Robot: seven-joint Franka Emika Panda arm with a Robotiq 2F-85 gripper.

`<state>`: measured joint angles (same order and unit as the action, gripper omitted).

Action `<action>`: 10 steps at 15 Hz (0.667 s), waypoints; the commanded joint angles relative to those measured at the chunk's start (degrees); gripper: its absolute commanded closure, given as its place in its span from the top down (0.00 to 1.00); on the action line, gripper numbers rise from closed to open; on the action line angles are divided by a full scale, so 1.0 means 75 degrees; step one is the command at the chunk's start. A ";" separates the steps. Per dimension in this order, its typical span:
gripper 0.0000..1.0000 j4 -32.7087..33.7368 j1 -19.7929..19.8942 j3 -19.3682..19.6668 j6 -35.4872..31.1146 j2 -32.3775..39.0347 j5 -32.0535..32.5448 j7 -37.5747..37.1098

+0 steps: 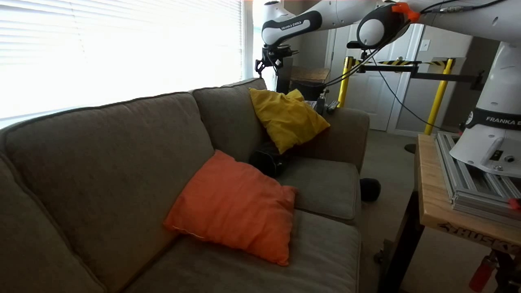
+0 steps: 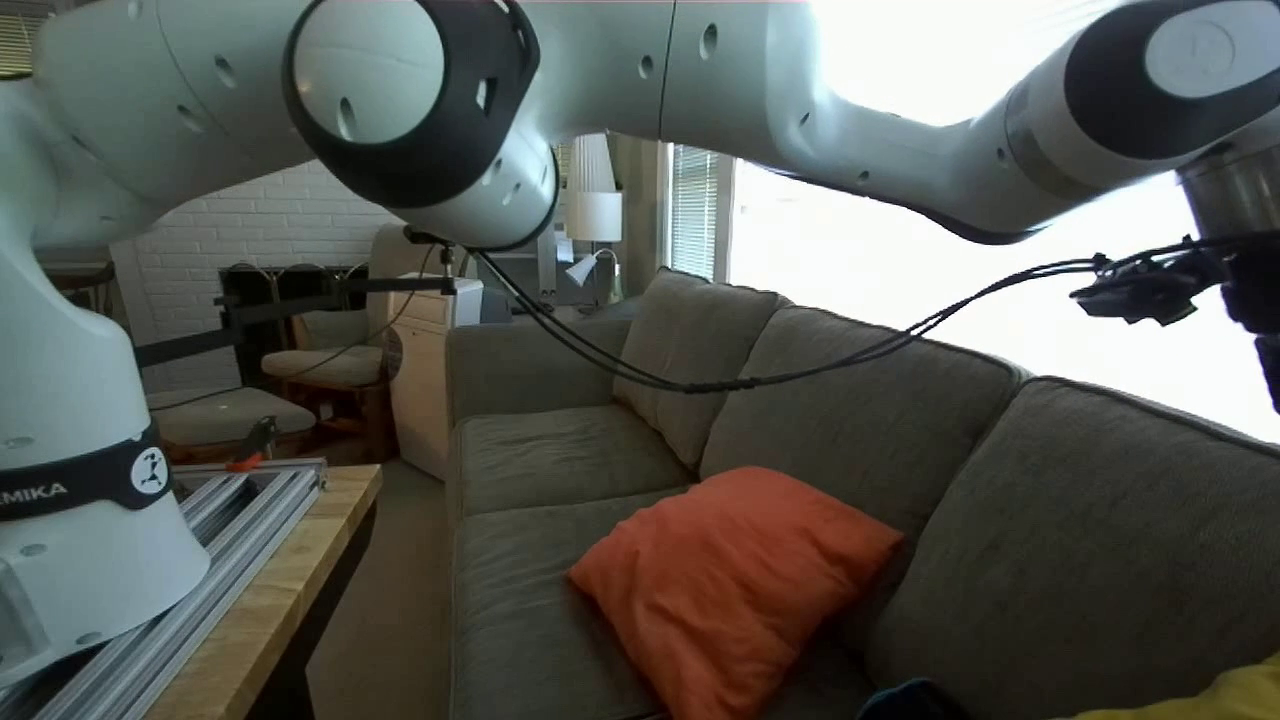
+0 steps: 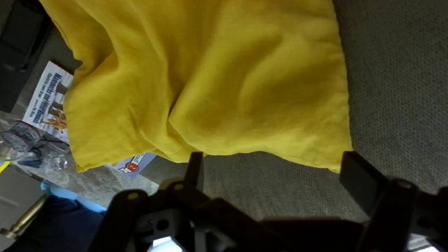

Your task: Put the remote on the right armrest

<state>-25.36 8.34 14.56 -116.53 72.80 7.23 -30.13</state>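
Note:
I cannot make out the remote for certain in any view. In the wrist view a nearly black object [image 3: 19,38] is cut off at the top left; I cannot tell what it is. The grey-brown right armrest [image 1: 352,128] is at the far sofa end, partly covered by the yellow cushion [image 1: 289,118]. My gripper [image 1: 266,69] is at the top of the far back cushion. In the wrist view the gripper [image 3: 271,157] is open, with nothing between its fingers; grey fabric and the lower edge of the yellow cushion [image 3: 245,87] lie beyond them.
An orange cushion [image 1: 236,207] and a black bag [image 1: 266,160] lie on the seat. Books [image 3: 50,101] and clear plastic items [image 3: 21,136] are past the yellow cushion. The sofa's other armrest [image 2: 530,360] shows in an exterior view. A cable [image 2: 700,385] hangs under the arm.

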 commanded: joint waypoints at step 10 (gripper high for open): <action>1.00 0.0164 -0.0703 -0.1564 -0.0879 0.1671 -0.0380 0.2724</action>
<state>-26.22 3.58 4.85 -124.04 83.19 6.76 -15.31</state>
